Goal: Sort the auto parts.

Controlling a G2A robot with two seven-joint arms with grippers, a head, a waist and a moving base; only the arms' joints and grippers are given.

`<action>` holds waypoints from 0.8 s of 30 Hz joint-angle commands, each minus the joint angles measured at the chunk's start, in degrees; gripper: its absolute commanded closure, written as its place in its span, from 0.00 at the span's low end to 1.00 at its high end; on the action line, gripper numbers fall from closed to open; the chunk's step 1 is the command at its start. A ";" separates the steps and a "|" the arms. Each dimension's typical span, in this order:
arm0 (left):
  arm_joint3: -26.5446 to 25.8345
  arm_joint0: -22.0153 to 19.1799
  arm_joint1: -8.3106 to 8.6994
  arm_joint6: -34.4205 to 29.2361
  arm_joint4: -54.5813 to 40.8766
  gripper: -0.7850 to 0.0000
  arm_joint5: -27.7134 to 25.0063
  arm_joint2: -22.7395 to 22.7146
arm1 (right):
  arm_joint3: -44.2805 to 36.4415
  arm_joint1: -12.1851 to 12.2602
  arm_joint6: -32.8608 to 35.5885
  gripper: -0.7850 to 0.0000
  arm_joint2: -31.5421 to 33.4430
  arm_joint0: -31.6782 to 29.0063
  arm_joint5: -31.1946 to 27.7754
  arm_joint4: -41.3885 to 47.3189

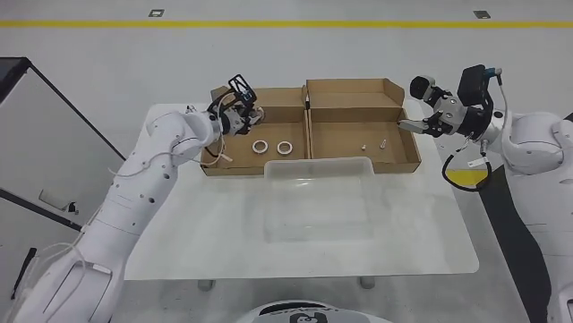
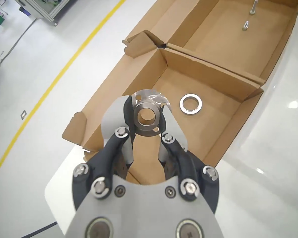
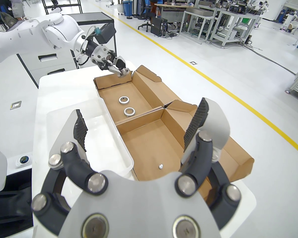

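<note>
My left gripper [image 2: 146,122] is shut on a metal flange [image 2: 149,95] with a round hub, held above the far left corner of the left cardboard box [image 1: 277,99]. Two metal rings [image 1: 260,147] [image 1: 284,148] lie on that box's floor; one ring [image 2: 191,104] lies just past the flange. Two bolts [image 2: 253,6] [image 2: 245,25] lie in the right cardboard box [image 1: 354,99]. My right gripper [image 3: 139,125] stands open with nothing between its fingers, over the right end of that box, with one bolt [image 3: 160,166] below it.
A clear plastic tray [image 1: 318,198] sits on the white table [image 1: 421,242] just in front of the two boxes. The boxes' flaps stand up along their far sides. A yellow floor line runs behind the table.
</note>
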 commanded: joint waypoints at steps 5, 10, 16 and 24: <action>3.47 -1.88 -0.33 -4.23 1.84 1.00 -1.95 1.72 | 0.00 0.00 0.00 0.00 0.00 0.00 0.00 0.00; 6.70 -3.02 -0.58 -7.14 3.80 1.00 -3.81 3.25 | 0.00 0.00 0.00 0.00 0.00 0.00 0.00 0.00; 9.94 -5.39 -1.39 -12.01 1.85 1.00 -7.31 5.49 | 0.00 0.00 0.00 0.00 0.00 0.00 0.00 0.00; 14.62 -8.36 -2.98 -12.99 1.17 1.00 -7.91 9.09 | 0.00 0.00 0.00 0.00 0.00 0.00 0.00 0.00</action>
